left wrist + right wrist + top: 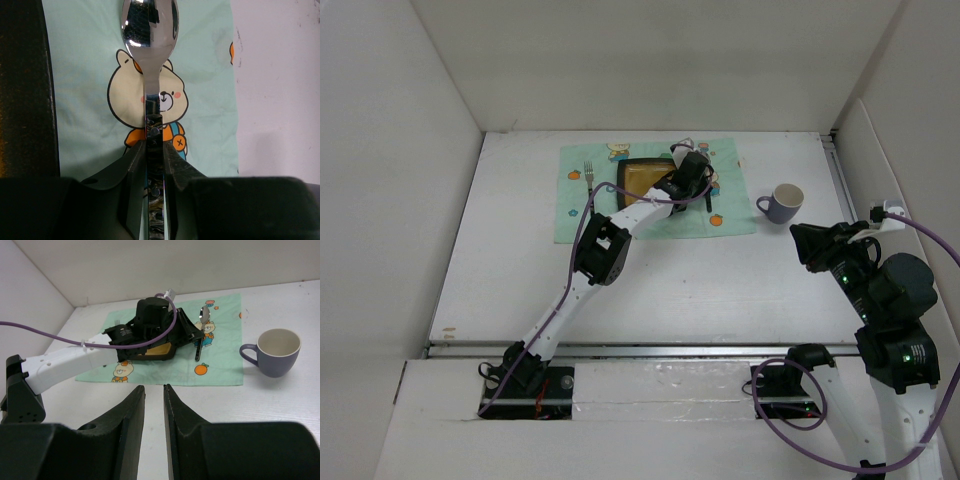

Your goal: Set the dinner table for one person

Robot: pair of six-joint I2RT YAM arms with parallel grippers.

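The white dinner table [700, 285] carries a mint-green cartoon placemat [732, 218]. On it lie a square yellow plate with a dark rim [640, 177] and a fork [588, 183] to the plate's left. My left gripper [700, 178] is on the mat's right part, shut on a spoon [149, 25] by its dark handle. The bowl points to the far wall, and the spoon sits low over a bear print; I cannot tell if it touches. It also shows in the right wrist view [204, 315]. My right gripper [154, 390] is empty, its jaws a narrow gap apart, above bare table near the mug.
A purple-grey mug [786, 203] stands upright on the table to the right of the placemat, handle to the left; it shows in the right wrist view [276, 352] too. White walls enclose the table on the left, back and right. A metal rail [650, 350] runs along the near edge.
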